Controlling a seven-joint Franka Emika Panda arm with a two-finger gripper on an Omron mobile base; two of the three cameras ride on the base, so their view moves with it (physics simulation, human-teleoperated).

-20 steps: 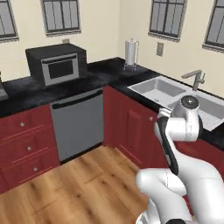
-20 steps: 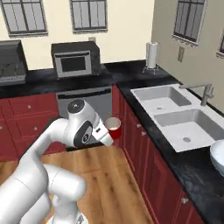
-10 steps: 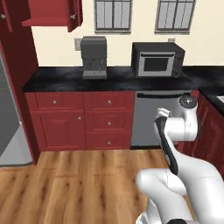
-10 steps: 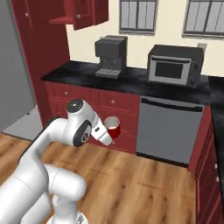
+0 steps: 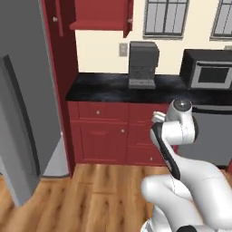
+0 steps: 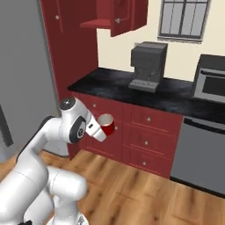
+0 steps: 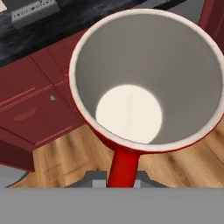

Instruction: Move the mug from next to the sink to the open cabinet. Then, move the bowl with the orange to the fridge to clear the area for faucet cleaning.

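Item: mug [image 6: 107, 125], red outside with a white-grey inside and a white rim, carried in mid-air by the gripper [image 6: 97, 130] of the white arm, well above the wooden floor [image 6: 145, 193] and in front of the dark red lower cabinets [image 6: 147, 136]; in the hand view the mug [image 7: 148, 78] is seen from its open mouth, empty, with its red handle [image 7: 124, 168] running down between the fingers. Hand state: clamped tight on the mug's handle. Holder: white arm [image 5: 174, 136], folded with its elbow raised, the mug held so the mouth faces back toward the wrist. Surroundings: black counter [image 5: 113, 88] along the far wall, bearing a dark grey coffee machine [image 5: 142, 63] and, further right, a black microwave [image 5: 210, 70]; a grey dishwasher front [image 6: 200, 154] set under the counter on the right; an upper cabinet [image 5: 102, 16] in dark red, high on the wall left of the window [image 5: 165, 18], with its door standing open [image 6: 127, 15]. Fridge [image 5: 25, 99]: tall, grey, at the far left, its door swung open toward the near side; a tall dark red panel [image 5: 61, 86] stands between it and the counter. The mug is well below the open upper cabinet and to the right of the fridge
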